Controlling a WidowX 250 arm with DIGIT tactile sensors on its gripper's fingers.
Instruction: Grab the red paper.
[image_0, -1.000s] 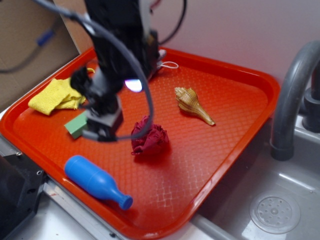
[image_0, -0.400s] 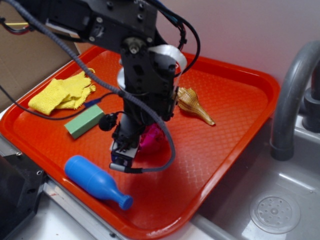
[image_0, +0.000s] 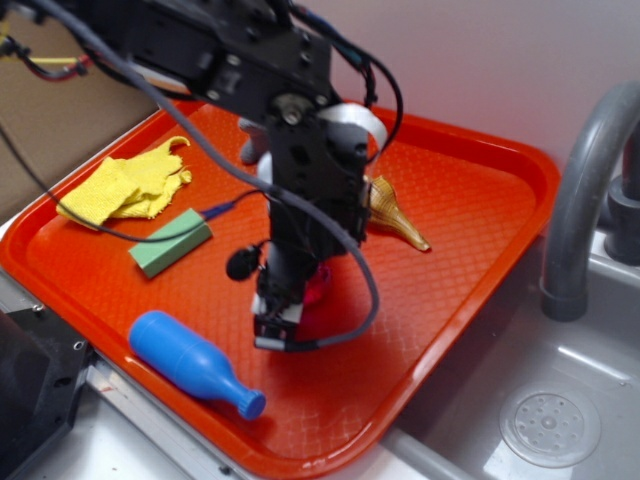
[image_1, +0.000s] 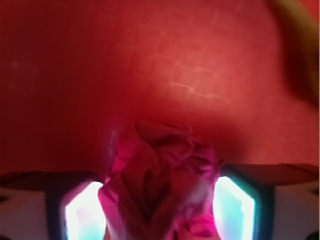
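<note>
The arm is reaching in from the upper left, its black wrist pointing steeply downward over the tray. The gripper (image_0: 285, 320) is sitting low, near the surface. In the wrist view, its two fingers (image_1: 82, 212) are standing apart, seemingly not yet pressed together, though blur is leaving contact uncertain.

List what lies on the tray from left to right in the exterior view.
yellow cloth → green block → blue bottle → red paper, mostly hidden under the gripper → seashell, all on the orange-red tray.
</note>
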